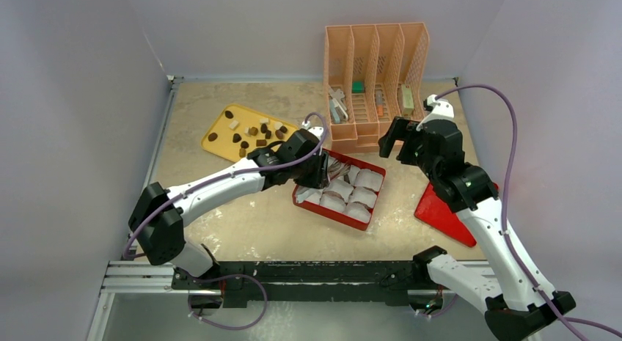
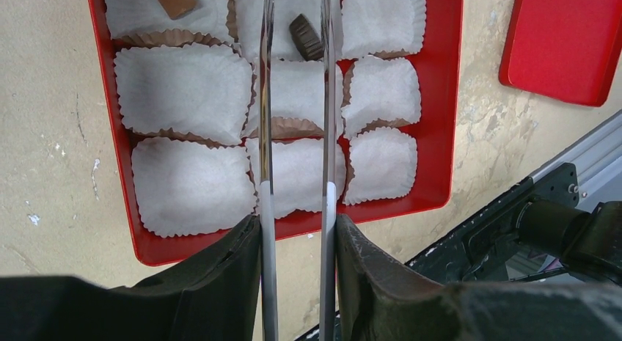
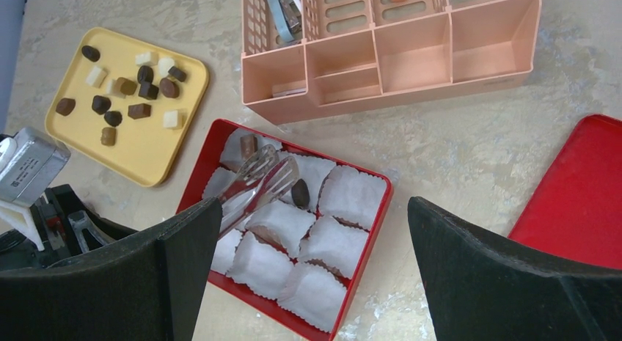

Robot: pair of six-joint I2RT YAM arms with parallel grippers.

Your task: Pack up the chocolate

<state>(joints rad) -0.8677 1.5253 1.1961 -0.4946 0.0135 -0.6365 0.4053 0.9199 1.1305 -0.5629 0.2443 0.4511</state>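
Several dark, tan and cream chocolate pieces lie on a yellow tray, which also shows in the right wrist view. A red box holds white paper cups. A dark chocolate lies in a far middle cup and a tan chocolate in a corner cup. My left gripper is shut on metal tongs above the box. The tong arms stand apart, tips by the dark piece. My right gripper is open and empty, high above the box's right side.
A peach desk organizer with small items stands behind the box. A red lid lies to the right of the box, under my right arm. Walls close in the table on the left, the back and the right.
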